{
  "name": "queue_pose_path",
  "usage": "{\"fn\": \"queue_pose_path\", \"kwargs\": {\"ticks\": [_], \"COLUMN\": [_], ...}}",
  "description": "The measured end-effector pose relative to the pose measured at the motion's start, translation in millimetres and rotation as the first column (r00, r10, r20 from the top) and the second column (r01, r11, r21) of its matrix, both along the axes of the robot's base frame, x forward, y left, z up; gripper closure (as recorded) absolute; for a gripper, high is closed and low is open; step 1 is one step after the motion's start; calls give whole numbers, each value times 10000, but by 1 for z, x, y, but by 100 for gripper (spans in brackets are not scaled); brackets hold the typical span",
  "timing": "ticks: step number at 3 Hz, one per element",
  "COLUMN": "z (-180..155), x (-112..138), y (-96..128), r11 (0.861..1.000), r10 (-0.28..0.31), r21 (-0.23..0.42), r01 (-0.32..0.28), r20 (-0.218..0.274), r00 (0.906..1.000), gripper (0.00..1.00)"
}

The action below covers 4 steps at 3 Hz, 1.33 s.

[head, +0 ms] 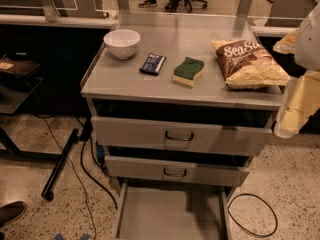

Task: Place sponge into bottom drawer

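The sponge [188,71], dark green on top of pale yellow foam, lies flat on the grey counter top [165,39], right of centre and near the front. The bottom drawer [167,215] is pulled out at floor level, and the part of its flat floor that shows is bare. My gripper [295,106] hangs at the right edge of the view, just off the counter's front right corner. It is well to the right of the sponge and holds nothing that I can see.
A white bowl [122,42] stands at the counter's back left. A dark blue snack wrapper [153,63] lies left of the sponge and a chip bag [250,64] lies to its right. Two handled drawers [179,136] sit shut above the bottom one. Cables [252,215] lie on the floor.
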<state>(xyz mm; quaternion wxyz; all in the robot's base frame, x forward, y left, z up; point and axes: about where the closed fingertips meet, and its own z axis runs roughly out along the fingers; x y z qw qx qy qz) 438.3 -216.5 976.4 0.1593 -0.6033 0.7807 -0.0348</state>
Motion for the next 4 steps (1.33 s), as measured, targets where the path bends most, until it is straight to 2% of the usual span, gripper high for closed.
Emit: {"fn": "queue_pose_path", "kwargs": {"ticks": [1,2,3,4], "z": [0,-1,-9,-9], "x": [0,23,53,53], "y": [0,11,27,27], "r11": [10000,9999,9971,9970], "r10": [-1,-160,-758,-770], "r21": [0,1,-39,-29], "r01": [1,160,757,770], "r20": [-1,-207,-290,-282], "r00": [10000,9997,9967,9966], "gripper": [0,0,0,0]}}
